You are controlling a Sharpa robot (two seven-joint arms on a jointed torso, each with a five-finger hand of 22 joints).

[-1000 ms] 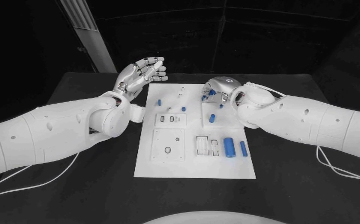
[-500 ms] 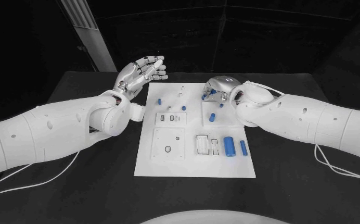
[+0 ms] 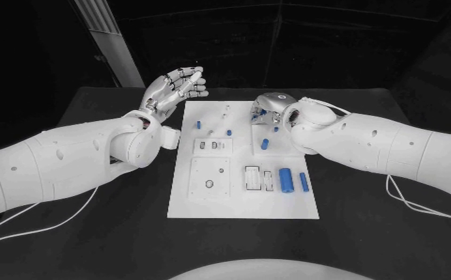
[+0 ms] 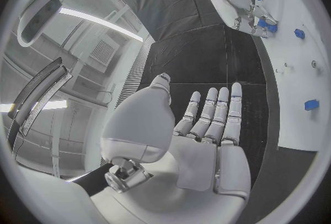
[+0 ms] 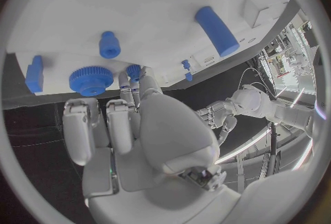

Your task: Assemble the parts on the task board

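The white task board [image 3: 244,205] lies in the middle of the black table with small blue parts on it. My right hand [image 3: 270,109] reaches down onto its far right part. In the right wrist view, thumb and a fingertip [image 5: 124,81] pinch a small blue part [image 5: 133,72] next to a blue gear [image 5: 90,80]. A blue peg [image 5: 109,44] and a blue cylinder [image 5: 215,30] lie further along the board. My left hand [image 3: 174,91] hangs raised off the board's far left corner, fingers straight and apart, holding nothing.
Two blue cylinders [image 3: 285,181] lie side by side at the board's near right, beside a slotted block [image 3: 253,180]. More small blue pieces [image 3: 199,124] sit at the far left of the board. A pale pillar [image 3: 99,26] rises behind the table's left.
My right hand has settled lower over the far right parts, and the blue piece seen beside it before is still in view. The left hand has barely moved.
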